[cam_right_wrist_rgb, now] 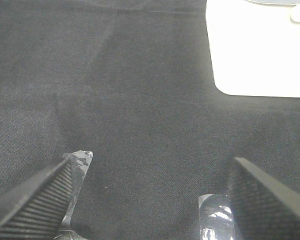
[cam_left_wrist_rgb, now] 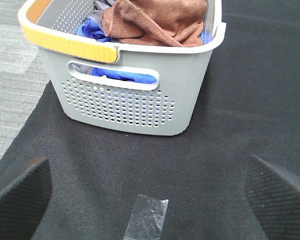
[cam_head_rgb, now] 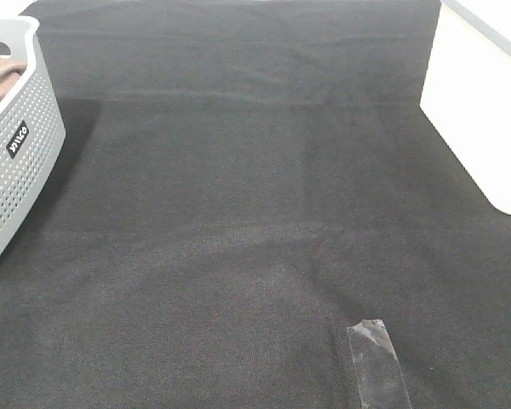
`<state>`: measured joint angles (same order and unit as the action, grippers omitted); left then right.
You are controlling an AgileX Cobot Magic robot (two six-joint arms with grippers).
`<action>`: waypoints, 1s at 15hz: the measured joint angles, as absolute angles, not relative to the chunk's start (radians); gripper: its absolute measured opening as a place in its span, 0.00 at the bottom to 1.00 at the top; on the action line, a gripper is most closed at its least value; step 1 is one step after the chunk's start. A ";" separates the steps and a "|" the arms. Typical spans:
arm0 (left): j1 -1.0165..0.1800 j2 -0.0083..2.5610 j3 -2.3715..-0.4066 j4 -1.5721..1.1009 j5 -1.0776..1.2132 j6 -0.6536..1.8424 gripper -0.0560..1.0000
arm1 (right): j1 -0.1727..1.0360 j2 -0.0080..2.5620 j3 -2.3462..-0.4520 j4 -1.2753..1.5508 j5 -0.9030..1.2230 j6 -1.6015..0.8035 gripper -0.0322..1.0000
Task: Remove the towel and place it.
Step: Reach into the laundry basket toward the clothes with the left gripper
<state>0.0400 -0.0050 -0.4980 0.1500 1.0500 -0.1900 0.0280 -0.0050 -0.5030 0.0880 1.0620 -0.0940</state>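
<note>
The brown towel lies bunched on top of a blue cloth inside a grey perforated basket with a yellow handle. In the exterior high view the basket stands at the left edge, with a bit of the towel showing over its rim. My left gripper is open, hovering over the black table cloth short of the basket, nothing between its fingers. My right gripper is open too, above bare black cloth. Neither arm shows in the exterior high view.
A white slab sits at the right edge of the black table cloth; the right wrist view shows it too. Clear tape strips are stuck on the cloth.
</note>
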 joint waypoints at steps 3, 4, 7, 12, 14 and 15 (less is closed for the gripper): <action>0.040 -0.005 -0.498 0.088 1.050 -0.035 0.99 | 0.028 -0.005 -0.503 0.088 1.062 -0.094 0.78; 0.040 -0.005 -0.498 0.071 1.050 -0.010 0.99 | 0.028 -0.005 -0.503 0.088 1.062 -0.094 0.78; 0.040 -0.005 -0.498 0.062 1.050 0.000 0.99 | 0.028 -0.005 -0.503 0.088 1.062 -0.094 0.78; 0.040 -0.005 -0.498 0.041 1.050 0.007 0.99 | 0.028 -0.005 -0.503 0.088 1.062 -0.094 0.78; 0.040 -0.005 -0.498 0.037 1.050 0.007 0.99 | 0.028 -0.005 -0.503 0.088 1.062 -0.094 0.78; 0.040 -0.005 -0.498 0.037 1.050 0.007 0.99 | 0.028 -0.005 -0.503 0.088 1.062 -0.094 0.78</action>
